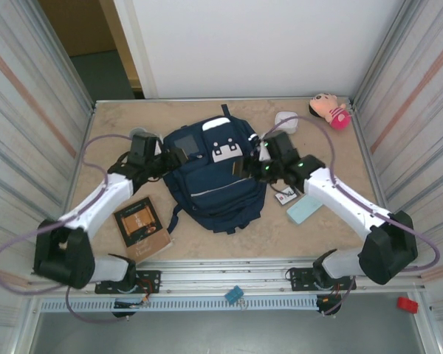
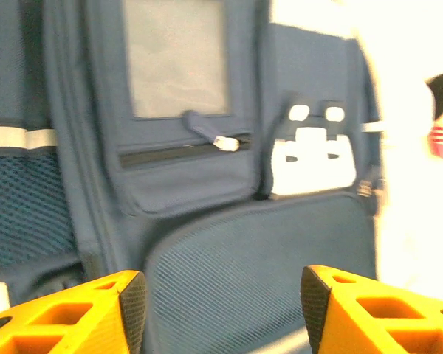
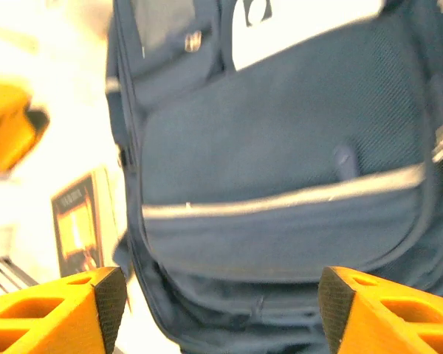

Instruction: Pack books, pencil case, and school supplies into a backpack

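With our left gripper (image 2: 223, 295) and right gripper (image 3: 221, 299) both spread apart and holding nothing at either flank of the large navy blue fabric backpack (image 1: 210, 188) lying mid-table, we judge a loose pinch could drag its limp cloth onto the thin dark paperback book (image 1: 142, 225).

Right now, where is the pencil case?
In the top view the pencil case lies flat on the table, right of the backpack, just nearer the arm bases than the small white packet.
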Controlling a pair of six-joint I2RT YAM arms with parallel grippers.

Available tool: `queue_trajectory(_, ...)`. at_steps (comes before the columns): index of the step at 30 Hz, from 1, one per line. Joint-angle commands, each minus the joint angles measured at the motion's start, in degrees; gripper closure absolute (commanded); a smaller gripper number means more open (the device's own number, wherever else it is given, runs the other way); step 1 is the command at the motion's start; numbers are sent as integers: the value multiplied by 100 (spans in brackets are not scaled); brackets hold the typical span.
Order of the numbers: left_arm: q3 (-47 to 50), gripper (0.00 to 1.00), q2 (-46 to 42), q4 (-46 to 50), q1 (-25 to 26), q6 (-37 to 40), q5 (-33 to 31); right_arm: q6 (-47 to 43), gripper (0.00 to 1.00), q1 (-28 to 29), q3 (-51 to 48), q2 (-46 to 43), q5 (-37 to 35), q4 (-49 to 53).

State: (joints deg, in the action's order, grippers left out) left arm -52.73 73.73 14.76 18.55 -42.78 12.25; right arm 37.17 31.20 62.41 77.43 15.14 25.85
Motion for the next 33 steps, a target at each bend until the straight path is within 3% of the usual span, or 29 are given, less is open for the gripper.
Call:
queue_trajectory(1,473,41,-587,405,185,-118,335,-419,31,-511,107,312,471,449)
queue_trajectory(4,931,41,-721,36,442,-327,374,-690,35,-847,294,872,577,424)
queue_trajectory(10,1369,45,-61,-671,634,-673,376,-846,44,-850,189,1800,655,34)
queue_trajectory(14,1379,46,496,-881,671,-572,115,-481,46,-432,-588,1898,791,-786)
queue_trajectory(19,1467,52,950,-1071,743,-649,104,67,48,347,-1023,1751,414,-1273)
queue_trajectory(26,2001,52,405,-888,1424,-1135,-325,524,48,1024,-1221,1402,-145,-1288)
queue_trajectory(33,2165,50,-579,-307,1679,-1267,-754,707,47,1186,-1508,629,-559,-978)
